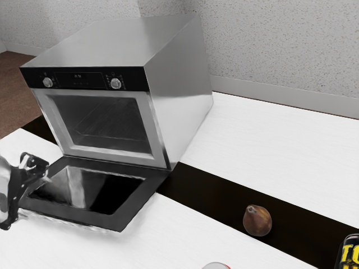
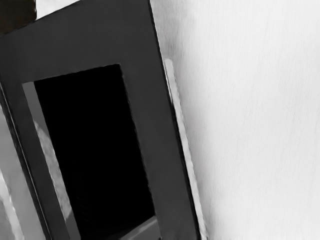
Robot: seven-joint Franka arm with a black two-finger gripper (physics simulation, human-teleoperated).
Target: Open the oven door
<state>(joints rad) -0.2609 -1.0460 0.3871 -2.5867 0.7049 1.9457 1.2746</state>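
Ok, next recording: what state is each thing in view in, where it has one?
Oven door: open, folded down.
Oven: upright, inside exposed.
Pincer: near the door; open or shut, cannot tell.
Pear: whole, on the dark stripe.
Can: upright, partly cut off.

Shell: pale grey-white, smooth and rounded, at the exterior view's left edge (image 1: 4,172)
Shell shading: a dark patch low on the pale surface, soft at its border
Gripper (image 1: 47,172): black, with a broken, angular outline and several narrow parts
Upper part: a small black curved piece, like an open loop, with knobby corners
Frame: a black strip beside the pale shell, ending in a blunt, rounded lower corner
Spots: small, round and pale on the black; screw heads or holes, perhaps, the detail being hard to read
Edges: thin grey glints along the black
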